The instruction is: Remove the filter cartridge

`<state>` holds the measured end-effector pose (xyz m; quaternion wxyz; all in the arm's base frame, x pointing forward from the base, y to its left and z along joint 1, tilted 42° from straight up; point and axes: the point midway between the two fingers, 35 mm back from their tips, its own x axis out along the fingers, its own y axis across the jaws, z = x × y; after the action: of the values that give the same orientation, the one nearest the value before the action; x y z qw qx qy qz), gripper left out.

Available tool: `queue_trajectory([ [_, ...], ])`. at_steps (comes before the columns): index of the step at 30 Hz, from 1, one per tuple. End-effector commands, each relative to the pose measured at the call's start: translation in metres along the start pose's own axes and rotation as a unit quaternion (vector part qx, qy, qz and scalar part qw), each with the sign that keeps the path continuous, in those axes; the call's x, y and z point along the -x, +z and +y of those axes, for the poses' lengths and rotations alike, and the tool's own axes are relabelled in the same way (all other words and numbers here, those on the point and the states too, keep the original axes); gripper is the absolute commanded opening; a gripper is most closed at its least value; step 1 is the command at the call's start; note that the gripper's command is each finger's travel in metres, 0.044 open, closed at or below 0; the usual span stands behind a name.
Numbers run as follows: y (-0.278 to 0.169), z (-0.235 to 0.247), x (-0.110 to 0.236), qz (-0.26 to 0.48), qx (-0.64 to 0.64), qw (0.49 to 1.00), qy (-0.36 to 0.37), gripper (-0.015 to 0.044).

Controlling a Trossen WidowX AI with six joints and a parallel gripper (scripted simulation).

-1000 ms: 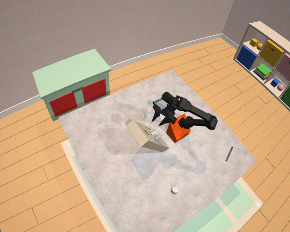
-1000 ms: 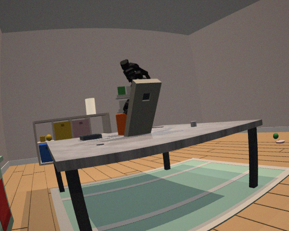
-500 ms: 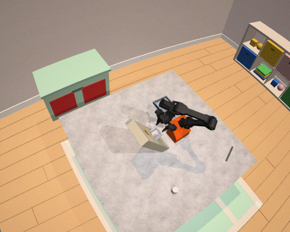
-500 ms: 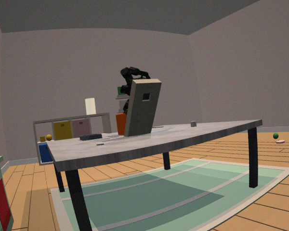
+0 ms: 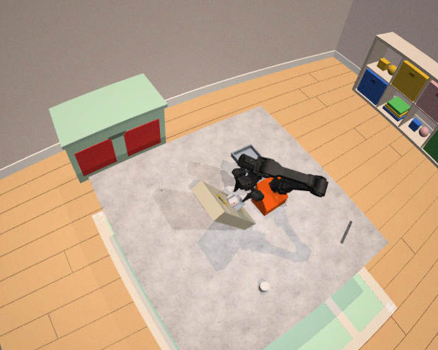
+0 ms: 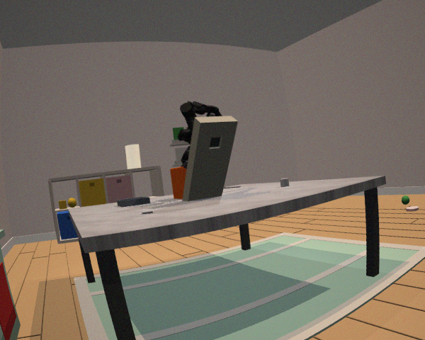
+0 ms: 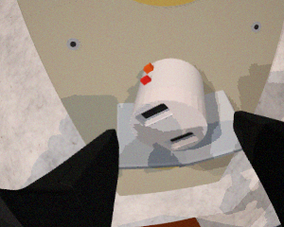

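Note:
The white round cartridge lies on its side on a small grey tray plate on the face of the beige panel. Its face with two dark slots points toward the wrist camera, and red and orange marks sit on its side. My gripper is open. Its black fingers stand on either side of the cartridge, clear of it. In the exterior view the panel hides the gripper and cartridge.
The arm's orange base block stands right behind the gripper. A shallow dark tray lies behind the arm. A small white cylinder and a dark bar lie further off on the table.

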<state>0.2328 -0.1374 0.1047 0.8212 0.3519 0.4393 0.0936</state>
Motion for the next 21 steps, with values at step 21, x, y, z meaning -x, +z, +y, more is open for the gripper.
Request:
queue_trajectory([
  [21,-0.001,0.001,-0.027,0.001,0.000,1.000,0.000,0.0278],
])
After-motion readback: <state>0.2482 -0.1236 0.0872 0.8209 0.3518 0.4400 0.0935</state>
